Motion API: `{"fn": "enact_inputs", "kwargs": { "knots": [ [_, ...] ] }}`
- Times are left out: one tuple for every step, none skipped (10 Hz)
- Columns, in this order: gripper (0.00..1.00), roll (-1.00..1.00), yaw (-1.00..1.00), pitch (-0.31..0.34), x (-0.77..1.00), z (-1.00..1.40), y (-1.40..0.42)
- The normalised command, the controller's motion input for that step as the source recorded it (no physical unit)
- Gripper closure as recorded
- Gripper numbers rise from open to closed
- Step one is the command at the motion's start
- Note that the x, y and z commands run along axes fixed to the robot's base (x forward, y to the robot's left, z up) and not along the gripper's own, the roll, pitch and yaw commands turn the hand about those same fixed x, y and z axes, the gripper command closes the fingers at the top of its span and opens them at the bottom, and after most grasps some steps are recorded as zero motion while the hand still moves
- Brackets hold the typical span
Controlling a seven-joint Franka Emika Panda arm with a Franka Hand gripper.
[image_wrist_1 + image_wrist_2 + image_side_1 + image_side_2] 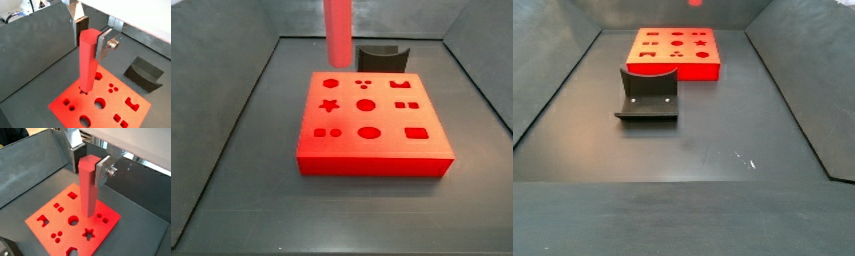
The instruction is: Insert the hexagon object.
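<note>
Gripping the hexagon object (pixel 87 60) near its top, the tool (pixel 100 42) holds it upright over the red block (pixel 372 125). Judging by that pose, its lower end is being lined up with a cutout, well above the block's face.

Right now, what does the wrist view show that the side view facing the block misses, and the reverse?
Only the wrist view: the claw, shut on the hexagon object, whose tip hangs over the red block. Only the side view: the block's whole outline, front wall and all cutouts; the claw is out of frame. Both: the upright hexagon object, the block and the fixture.
</note>
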Motion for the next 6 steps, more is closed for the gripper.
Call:
{"fn": "enact_inputs", "kwargs": {
  "knots": [
    [1.0, 0.02, 0.0, -0.016, 0.0, -0.16, 0.35],
    [1.0, -0.03, 0.16, -0.057, 0.0, -0.15, 0.65],
    [1.0, 0.0, 0.44, -0.057, 0.03, -0.16, 0.63],
    [1.0, 0.0, 0.5, -0.047, 0.05, -0.12, 0.55],
    [1.0, 0.0, 0.53, -0.036, 0.03, -0.09, 0.54],
    [1.0, 0.0, 0.53, -0.029, 0.03, -0.08, 0.53]
  ]
}}
